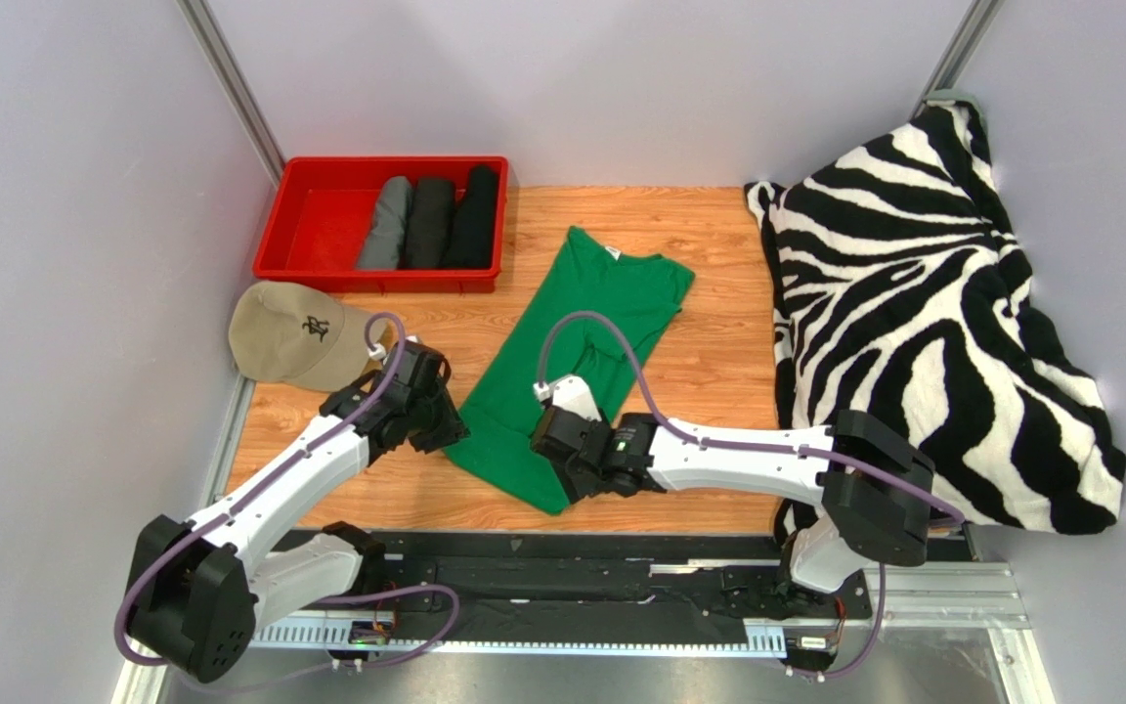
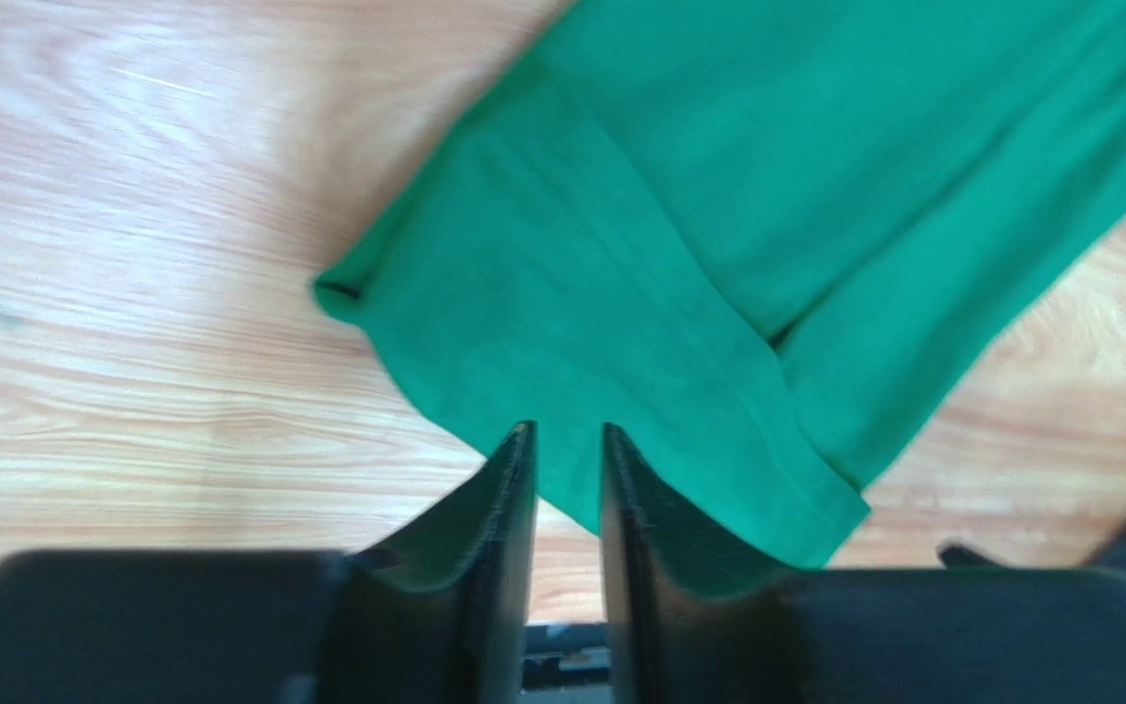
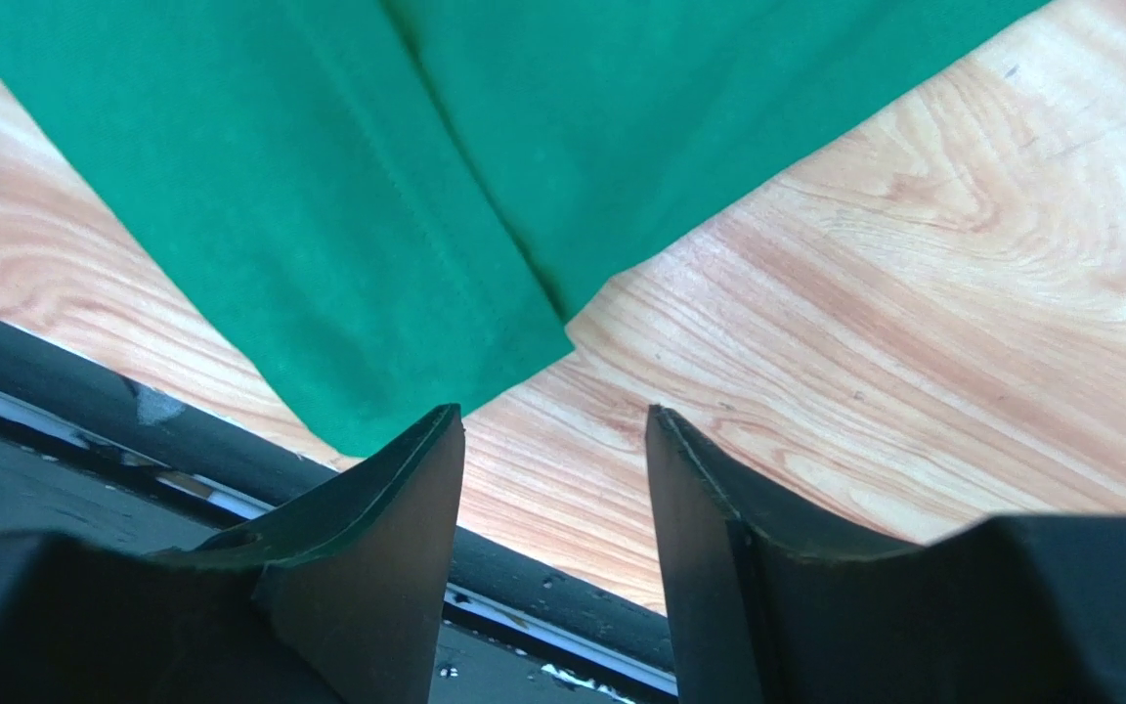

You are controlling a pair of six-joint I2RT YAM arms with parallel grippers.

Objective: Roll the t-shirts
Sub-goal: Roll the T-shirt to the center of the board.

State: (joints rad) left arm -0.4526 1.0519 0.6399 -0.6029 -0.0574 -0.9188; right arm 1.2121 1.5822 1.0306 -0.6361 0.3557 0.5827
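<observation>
Wooden bench (image 1: 716,272), green t-shirt (image 1: 584,330) folded lengthwise at centre, hem toward 7 o'clock. Left pincer (image 2: 566,440) narrowly parted over the hem, right pincer (image 3: 554,418) wide beside its corner, neither gripping. Uneven bites, or one layer missed, could start a crooked, loose roll.

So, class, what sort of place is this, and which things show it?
Probably a robot lab work cell, not a home: the left arm and right arm bolted at a wooden table, plain grey walls boxing it in, and a red tray of rolled t-shirts.
</observation>
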